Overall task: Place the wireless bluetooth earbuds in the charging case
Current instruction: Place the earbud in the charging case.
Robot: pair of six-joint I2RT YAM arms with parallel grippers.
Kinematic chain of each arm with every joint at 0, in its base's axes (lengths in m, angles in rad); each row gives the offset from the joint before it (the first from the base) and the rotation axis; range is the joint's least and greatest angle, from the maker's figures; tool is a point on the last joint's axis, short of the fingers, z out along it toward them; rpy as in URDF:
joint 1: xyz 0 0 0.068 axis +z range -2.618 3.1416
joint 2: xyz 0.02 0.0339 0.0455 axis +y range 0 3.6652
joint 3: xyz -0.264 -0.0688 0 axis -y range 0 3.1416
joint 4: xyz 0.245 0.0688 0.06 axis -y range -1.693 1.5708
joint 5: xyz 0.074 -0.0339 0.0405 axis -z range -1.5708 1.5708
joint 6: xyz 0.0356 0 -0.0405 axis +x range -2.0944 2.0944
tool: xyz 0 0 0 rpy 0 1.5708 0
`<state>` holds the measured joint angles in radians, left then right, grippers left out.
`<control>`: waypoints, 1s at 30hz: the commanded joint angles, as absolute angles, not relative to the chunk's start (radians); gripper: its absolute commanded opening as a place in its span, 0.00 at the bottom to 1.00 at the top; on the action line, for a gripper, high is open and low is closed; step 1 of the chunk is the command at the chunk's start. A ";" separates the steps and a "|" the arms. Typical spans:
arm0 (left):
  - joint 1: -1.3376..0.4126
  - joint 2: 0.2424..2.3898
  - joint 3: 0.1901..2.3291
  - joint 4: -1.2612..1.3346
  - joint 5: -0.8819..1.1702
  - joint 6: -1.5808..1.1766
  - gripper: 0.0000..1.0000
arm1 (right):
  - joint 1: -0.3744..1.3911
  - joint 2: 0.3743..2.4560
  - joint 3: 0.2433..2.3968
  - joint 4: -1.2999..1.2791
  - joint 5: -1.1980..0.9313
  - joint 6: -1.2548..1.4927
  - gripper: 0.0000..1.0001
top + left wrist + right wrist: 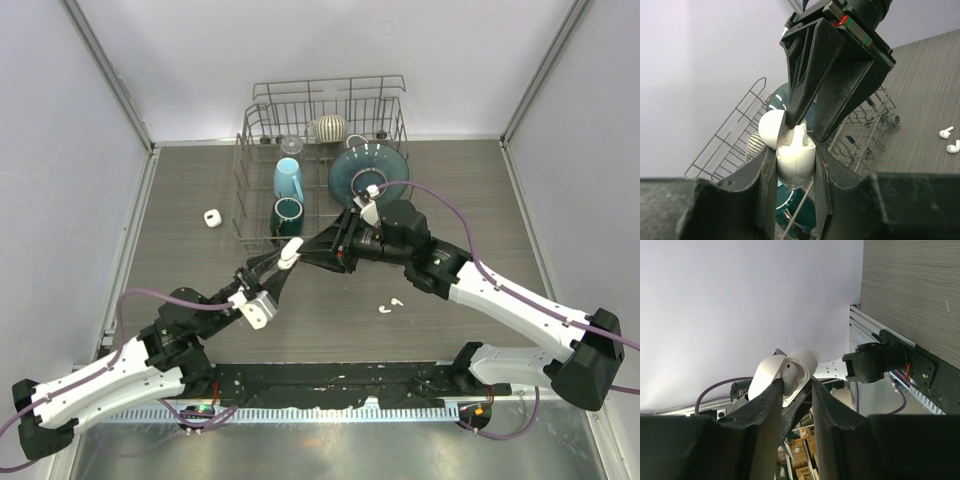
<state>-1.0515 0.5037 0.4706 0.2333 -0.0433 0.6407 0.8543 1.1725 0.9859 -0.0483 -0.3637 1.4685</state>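
"Top external: how far?"
"Early, I'd say; left jaws clamp the open case [795, 162]; right jaws straddle an earbud [800, 134] at its mouth, grip unclear; two earbuds [384, 309] loose at four o'clock."

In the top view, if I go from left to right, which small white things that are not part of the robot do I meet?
small white item lying alone at the far left → open charging case, held up in the air near the middle → two loose earbuds lying side by side further right
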 commanded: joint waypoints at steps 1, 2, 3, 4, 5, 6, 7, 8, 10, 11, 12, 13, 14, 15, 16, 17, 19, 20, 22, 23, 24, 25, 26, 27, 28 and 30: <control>-1.068 0.486 0.523 0.328 0.080 0.624 0.00 | 0.844 1.175 1.005 -0.005 -0.371 1.448 0.37; -1.068 0.488 0.522 0.328 0.080 0.621 0.00 | 0.841 1.172 1.002 -0.005 -0.371 1.448 0.38; -1.068 0.486 0.522 0.328 0.078 0.618 0.00 | 0.839 1.166 1.002 0.023 -0.368 1.451 0.40; -1.068 0.486 0.520 0.328 0.077 0.617 0.00 | 0.836 1.164 0.999 0.032 -0.364 1.451 0.42; -1.068 0.486 0.519 0.331 0.075 0.612 0.00 | 0.833 1.164 0.999 0.037 -0.362 1.448 0.42; -1.068 0.488 0.517 0.333 0.075 0.609 0.00 | 0.831 1.160 0.997 0.041 -0.359 1.450 0.40; -1.068 0.488 0.515 0.334 0.075 0.604 0.00 | 0.830 1.158 0.996 0.046 -0.357 1.448 0.40; -1.068 0.489 0.514 0.337 0.071 0.601 0.00 | 0.828 1.157 0.997 0.052 -0.356 1.448 0.41; -1.068 0.488 0.511 0.341 0.068 0.597 0.00 | 0.828 1.155 0.997 0.064 -0.357 1.447 0.45; -1.068 0.488 0.509 0.345 0.058 0.591 0.00 | 0.828 1.154 0.999 0.069 -0.359 1.442 0.48; -1.068 0.488 0.506 0.351 0.055 0.589 0.00 | 0.828 1.152 1.003 0.071 -0.360 1.433 0.49; -1.068 0.486 0.499 0.360 0.052 0.588 0.00 | 0.828 1.149 1.005 0.072 -0.360 1.431 0.52; -1.068 0.486 0.496 0.365 0.048 0.586 0.00 | 0.827 1.146 1.008 0.074 -0.362 1.427 0.52; -1.068 0.485 0.492 0.367 0.043 0.578 0.00 | 0.828 1.143 1.009 0.074 -0.359 1.419 0.53; -1.068 0.486 0.492 0.370 0.041 0.575 0.00 | 0.828 1.138 1.011 0.077 -0.359 1.416 0.53; -1.069 0.486 0.491 0.373 0.043 0.572 0.00 | 0.828 1.135 1.015 0.077 -0.359 1.413 0.54; -1.068 0.486 0.483 0.386 0.035 0.561 0.00 | 0.828 1.129 1.014 0.093 -0.359 1.410 0.54; -1.068 0.486 0.480 0.390 0.032 0.558 0.00 | 0.827 1.123 1.012 0.103 -0.360 1.408 0.57; -1.068 0.486 0.472 0.403 0.020 0.548 0.00 | 0.828 1.120 1.015 0.112 -0.371 1.408 0.64; -1.068 0.486 0.469 0.410 0.018 0.548 0.00 | 0.828 1.117 1.020 0.115 -0.374 1.405 0.69; -1.068 0.483 0.466 0.414 0.014 0.545 0.00 | 0.828 1.115 1.025 0.117 -0.377 1.402 0.73; -1.068 0.485 0.463 0.423 0.011 0.537 0.00 | 0.828 1.112 1.026 0.115 -0.383 1.404 0.74; -1.068 0.485 0.463 0.425 0.012 0.537 0.00 | 0.828 1.109 1.026 0.120 -0.387 1.404 0.75; -1.068 0.486 0.462 0.428 0.012 0.534 0.00 | 0.828 1.106 1.026 0.120 -0.385 1.407 0.76; -1.068 0.486 0.460 0.433 0.012 0.529 0.00 | 0.828 1.104 1.025 0.121 -0.387 1.407 0.76; -1.068 0.488 0.459 0.439 0.012 0.522 0.00 | 0.828 1.101 1.022 0.132 -0.388 1.407 0.76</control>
<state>-1.0588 0.4881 0.4690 0.3870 -0.0242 0.5579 0.8356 1.1389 0.9855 0.0315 -0.3885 1.4124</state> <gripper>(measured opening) 0.322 0.755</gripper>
